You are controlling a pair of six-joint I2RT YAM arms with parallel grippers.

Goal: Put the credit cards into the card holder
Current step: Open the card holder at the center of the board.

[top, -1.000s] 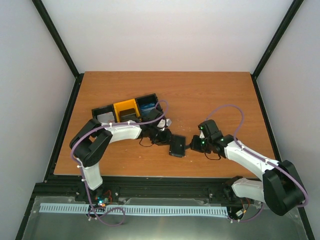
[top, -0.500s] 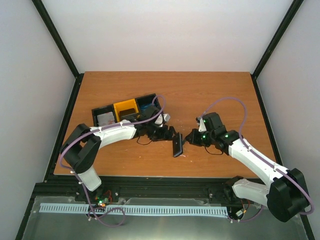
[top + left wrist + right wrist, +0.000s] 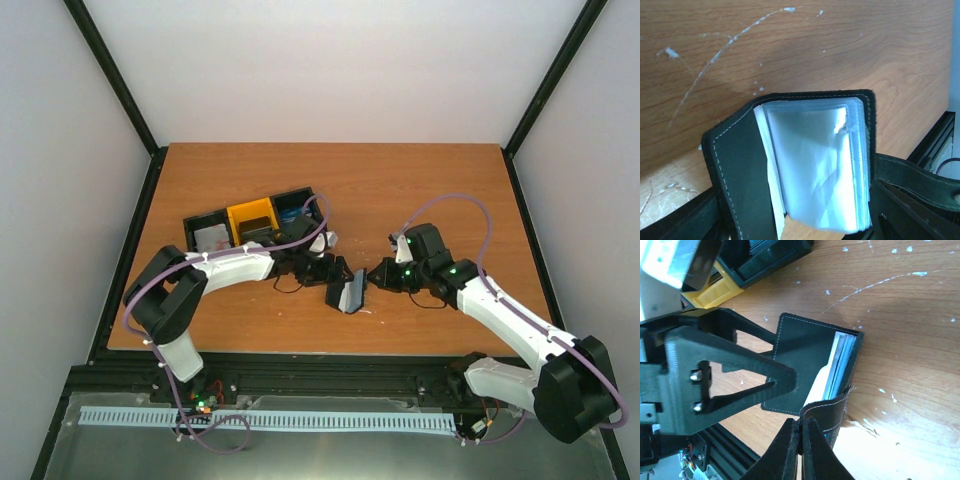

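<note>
near the counter's [image 3: 400, 190] front edge, the left gripper [image 3: 337, 282] is part open at the open card holder's [image 3: 349, 294] cover; the right gripper [image 3: 801, 424] pinches its snap tab [image 3: 829, 411].

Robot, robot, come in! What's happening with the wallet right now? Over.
Left fingers part open at card holder cover. Right fingers pinching its snap tab. Holder held open, clear sleeves showing. Nothing blocking it.

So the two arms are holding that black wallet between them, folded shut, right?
Not quite: only the right arm holds the wallet, and it is open; the left wrist view shows its clear sleeves.
</note>
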